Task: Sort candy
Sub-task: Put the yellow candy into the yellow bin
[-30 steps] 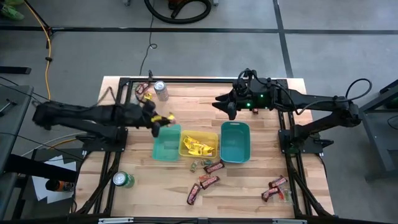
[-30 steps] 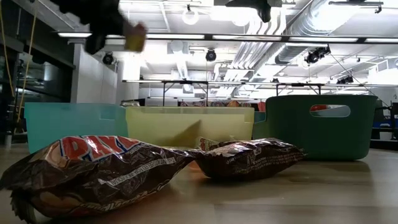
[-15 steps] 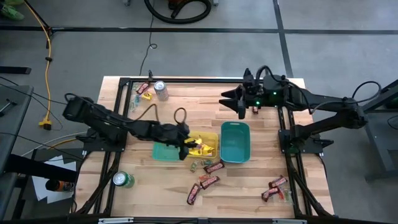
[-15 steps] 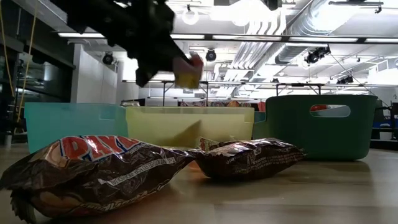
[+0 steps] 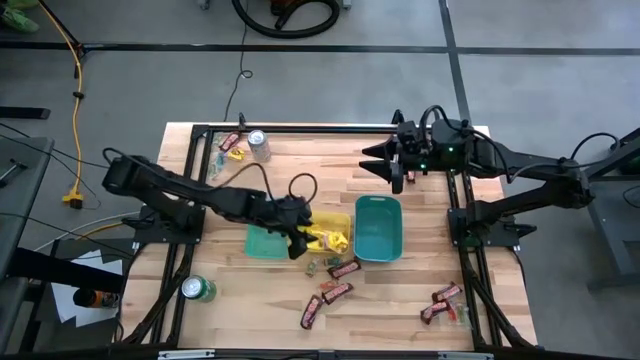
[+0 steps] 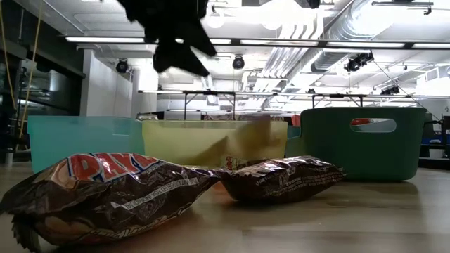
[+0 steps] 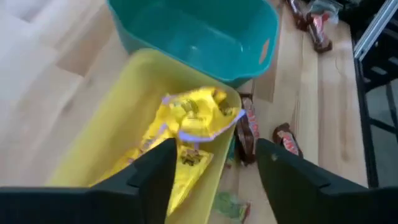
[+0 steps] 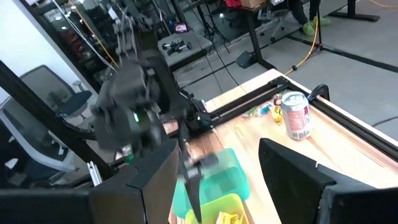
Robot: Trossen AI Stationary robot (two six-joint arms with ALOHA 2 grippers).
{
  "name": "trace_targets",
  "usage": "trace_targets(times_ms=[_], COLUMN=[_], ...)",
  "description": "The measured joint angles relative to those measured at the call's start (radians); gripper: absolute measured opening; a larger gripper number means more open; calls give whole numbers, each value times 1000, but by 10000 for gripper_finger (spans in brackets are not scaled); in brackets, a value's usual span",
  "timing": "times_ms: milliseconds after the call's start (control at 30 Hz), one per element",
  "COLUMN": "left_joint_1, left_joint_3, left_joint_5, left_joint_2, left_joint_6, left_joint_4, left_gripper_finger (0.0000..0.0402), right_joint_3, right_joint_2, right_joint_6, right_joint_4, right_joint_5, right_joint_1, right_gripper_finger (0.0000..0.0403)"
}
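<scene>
My left gripper (image 5: 299, 240) (image 7: 216, 152) hangs open over the yellow bin (image 5: 345, 216) (image 7: 115, 121). A yellow packet (image 7: 196, 115) sits just beyond its fingertips, above other yellow packets (image 5: 330, 238) in that bin. No finger touches it. My right gripper (image 5: 395, 180) (image 8: 217, 162) is open and holds nothing, raised beyond the far rim of the dark teal bin (image 5: 378, 228). Brown-and-red bars (image 5: 337, 290) (image 6: 105, 190) lie on the table nearer the front edge.
A light green bin (image 5: 262, 243) stands left of the yellow one. A silver can (image 5: 259, 145) and a few sweets (image 5: 232, 148) are at the far left, a green can (image 5: 197, 290) at the near left. More bars (image 5: 441, 303) lie near right.
My left gripper has carried the yellow packet from beside the light green bin toward the table's right and near edges, over the yellow bin. There it has opened and let the packet go. My right gripper has drifted a little toward the right edge.
</scene>
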Motion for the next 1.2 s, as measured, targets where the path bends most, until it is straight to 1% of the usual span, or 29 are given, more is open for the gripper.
trace_targets(times_ms=[100, 200, 333, 400, 500, 567, 733, 800, 867, 933, 1033, 1133, 1200], left_joint_1=[23, 54, 103, 129, 166, 189, 211, 211, 209, 209, 209, 209, 209], left_joint_3=[15, 16, 16, 16, 16, 16, 16, 16, 16, 15, 15, 15, 15], left_joint_5=[-47, -154, -283, -316, -322, -322, -319, -308, -289, -277, -266, -266, -266], left_joint_2=[-82, -174, -296, -347, -411, -442, -487, -494, -493, -493, -493, -493, -493], left_joint_6=[6, -4, -25, -21, 4, 16, 25, 34, 39, 39, 38, 24, 21], left_joint_4=[-81, -155, -246, -253, -246, -249, -252, -255, -260, -270, -292, -295, -294], left_gripper_finger=[222, 222, 221, 221, 221, 221, 221, 221, 221, 221, 221, 221, 221], right_joint_3=[0, 0, 0, 0, 1, 31, 194, 254, 306, 340, 360, 359, 359], right_joint_2=[-1, -1, 8, 25, 73, 131, 342, 435, 525, 605, 699, 774, 820], right_joint_6=[-9, 7, 123, 205, 277, 273, 160, 97, 44, -2, -67, -91, -94], right_joint_4=[-2, -24, -109, -179, -264, -350, -620, -710, -782, -834, -859, -863, -862], right_joint_5=[0, 31, 206, 253, 229, 210, 213, 245, 256, 255, 224, 161, 147], right_joint_1=[0, -1, -21, -54, -141, -213, -400, -469, -534, -594, -666, -720, -743], right_gripper_finger=[217, 217, 217, 217, 214, 209, 197, 195, 195, 195, 195, 195, 195])
